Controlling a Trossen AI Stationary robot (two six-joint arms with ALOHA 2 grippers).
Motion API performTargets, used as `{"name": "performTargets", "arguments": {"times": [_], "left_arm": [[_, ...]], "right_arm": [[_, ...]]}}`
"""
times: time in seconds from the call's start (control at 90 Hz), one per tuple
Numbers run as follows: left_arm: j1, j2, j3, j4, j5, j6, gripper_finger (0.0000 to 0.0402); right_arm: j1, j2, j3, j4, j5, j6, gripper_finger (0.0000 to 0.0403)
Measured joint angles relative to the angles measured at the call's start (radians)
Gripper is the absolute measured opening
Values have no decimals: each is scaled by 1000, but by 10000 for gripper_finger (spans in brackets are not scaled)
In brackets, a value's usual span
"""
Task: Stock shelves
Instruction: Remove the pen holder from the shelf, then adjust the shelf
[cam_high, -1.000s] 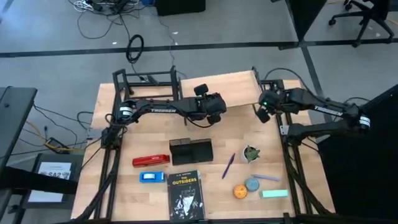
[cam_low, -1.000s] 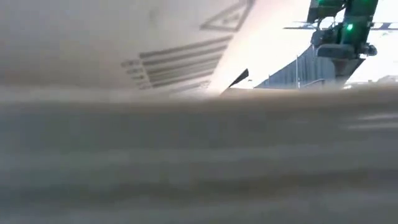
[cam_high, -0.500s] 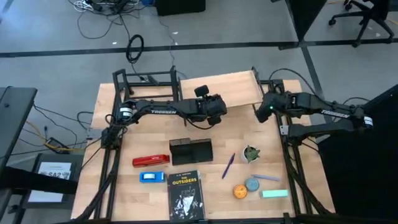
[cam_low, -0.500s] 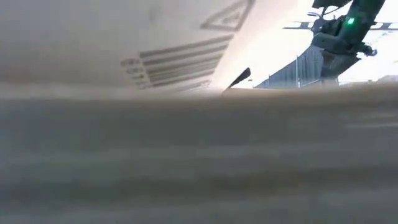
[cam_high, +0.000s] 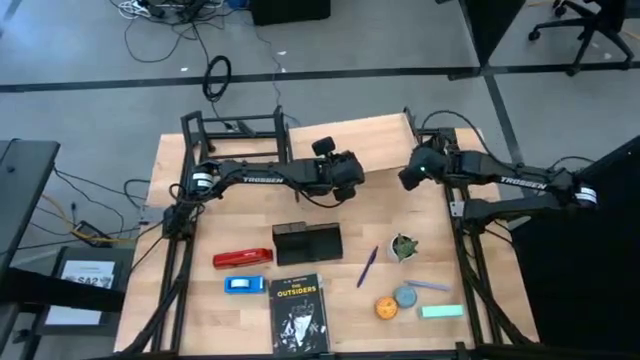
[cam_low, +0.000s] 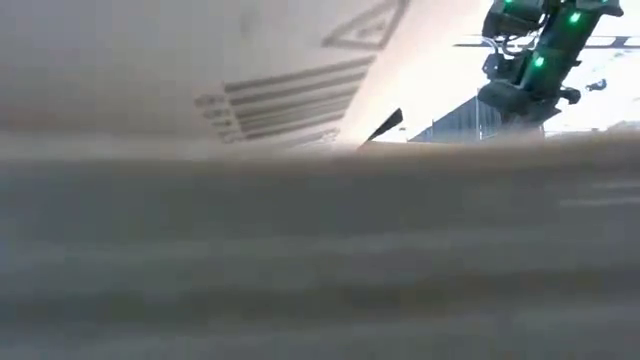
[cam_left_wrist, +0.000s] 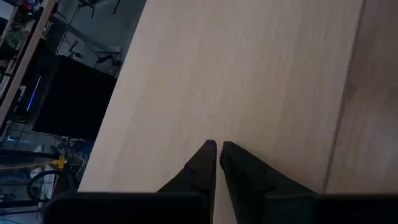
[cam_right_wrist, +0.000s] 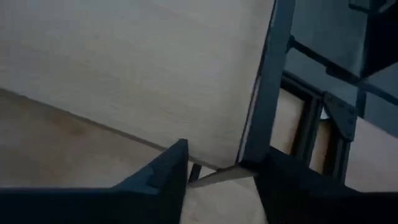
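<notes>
At the back of the wooden counter (cam_high: 200, 300), the light wooden shelf (cam_high: 360, 140) stands beside the black tube rack (cam_high: 235, 135), with both dark arms reaching to it. The left gripper (cam_left_wrist: 216, 148) rests over the plank's pale top near its middle, fingers together with only a sliver between the tips. The right gripper (cam_right_wrist: 217, 163) is at the shelf's right end, fingers apart, straddling the plank's corner where a thin black leg (cam_right_wrist: 264, 81) runs down its edge. Well apart toward the counter's front lie a black mesh organizer box (cam_high: 307, 241), a red stapler (cam_high: 243, 259), a book titled "The Outsiders" (cam_high: 298, 312), a purple pen (cam_high: 367, 267), a small potted plant (cam_high: 403, 246) and an orange ball (cam_high: 386, 308).
</notes>
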Motion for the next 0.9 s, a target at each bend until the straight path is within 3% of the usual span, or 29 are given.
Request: {"name": "performTargets", "arguments": {"times": [0.1, 0.156, 0.456, 0.656, 0.789, 0.9], "left_arm": [[0, 0, 0, 4, 0, 0, 18], [-2, 0, 0, 2, 4, 0, 18], [-6, 0, 1, 45, 31, -3, 18], [3, 11, 0, 108, 26, 50, 18], [28, 29, 0, 160, 16, 180, 18], [54, 46, 1, 200, 8, 200, 18]], "right_arm": [[14, -29, 9, -34, 9, 14, 37], [26, -51, 17, -55, -5, 51, 18], [164, -174, 19, -234, -57, 268, 7], [229, -174, 11, -290, 15, 395, 6], [221, -148, -17, -279, 42, 414, 6], [207, -131, -36, -258, 93, 396, 6]]}}
